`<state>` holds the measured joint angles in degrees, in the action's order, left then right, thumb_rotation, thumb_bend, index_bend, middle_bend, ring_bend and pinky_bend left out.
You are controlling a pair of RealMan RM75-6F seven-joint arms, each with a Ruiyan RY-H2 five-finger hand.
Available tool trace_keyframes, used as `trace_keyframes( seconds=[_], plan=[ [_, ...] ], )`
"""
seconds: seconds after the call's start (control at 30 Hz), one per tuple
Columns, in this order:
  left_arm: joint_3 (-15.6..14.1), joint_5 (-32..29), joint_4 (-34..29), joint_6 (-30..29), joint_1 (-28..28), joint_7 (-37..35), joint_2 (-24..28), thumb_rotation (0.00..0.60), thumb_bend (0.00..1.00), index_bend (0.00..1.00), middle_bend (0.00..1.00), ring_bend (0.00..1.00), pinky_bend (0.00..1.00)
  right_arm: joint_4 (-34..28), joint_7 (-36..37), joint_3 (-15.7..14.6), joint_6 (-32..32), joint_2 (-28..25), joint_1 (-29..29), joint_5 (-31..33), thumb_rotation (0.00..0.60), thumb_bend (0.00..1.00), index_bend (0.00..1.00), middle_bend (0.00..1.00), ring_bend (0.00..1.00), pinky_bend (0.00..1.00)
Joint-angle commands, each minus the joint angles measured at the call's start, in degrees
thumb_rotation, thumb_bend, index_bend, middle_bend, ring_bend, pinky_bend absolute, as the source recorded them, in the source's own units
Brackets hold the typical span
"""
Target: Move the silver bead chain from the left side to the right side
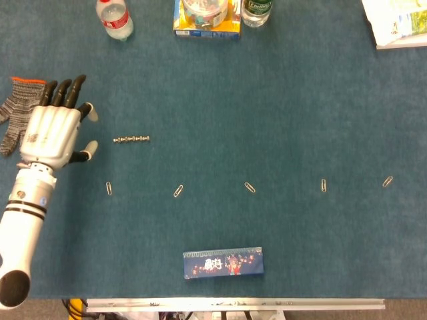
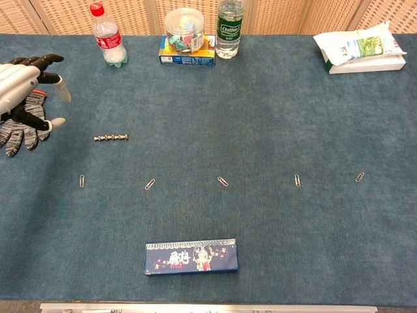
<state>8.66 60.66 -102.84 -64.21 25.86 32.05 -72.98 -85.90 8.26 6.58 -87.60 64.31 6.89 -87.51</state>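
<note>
Silver bead chain [image 1: 131, 139]: lies straight on the table.
Left hand [image 1: 52, 132]: at its 9 o'clock, fingers spread, empty.

Your head view looked almost straight down on the table, with the dark blue box [image 1: 223, 262] near its bottom edge and the table's metal rim just below that. It sat close enough that the bottles and jar on the far side of the box were cut off at the top.

Your chest view looked from lower down, tilted forward across the same table, so beyond the blue box [image 2: 191, 256] the far items showed nearly whole against a wicker screen [image 2: 287, 16].

Both views shared the box, the row of paper clips beyond it, and your left hand [image 1: 52, 133] far to its left.
</note>
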Motion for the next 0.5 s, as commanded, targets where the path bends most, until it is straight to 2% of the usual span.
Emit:
trace_keyframes(
  seconds=[0.03,0.5],
  plan=[
    [-0.06,-1.6,1.27,0.36,1.37,1.87,-1.57,0.6,0.27,0.38,0.04,0.0,0.0,-0.01,0.02,-0.08,-0.05,-0.01,-0.02,-0.11,0.6,0.26,0.3,0.31,0.23,0.35],
    [-1.44,-7.0,6.38,0.42,4.9,6.49,-8.11,0.6,0.27,0.39,0.04,0.0,0.0,0.21,0.98,-0.35,-0.45,-0.27,-0.21,-0.57,0.6,0.25,0.3,0.31,0.23,0.35]
  ],
)
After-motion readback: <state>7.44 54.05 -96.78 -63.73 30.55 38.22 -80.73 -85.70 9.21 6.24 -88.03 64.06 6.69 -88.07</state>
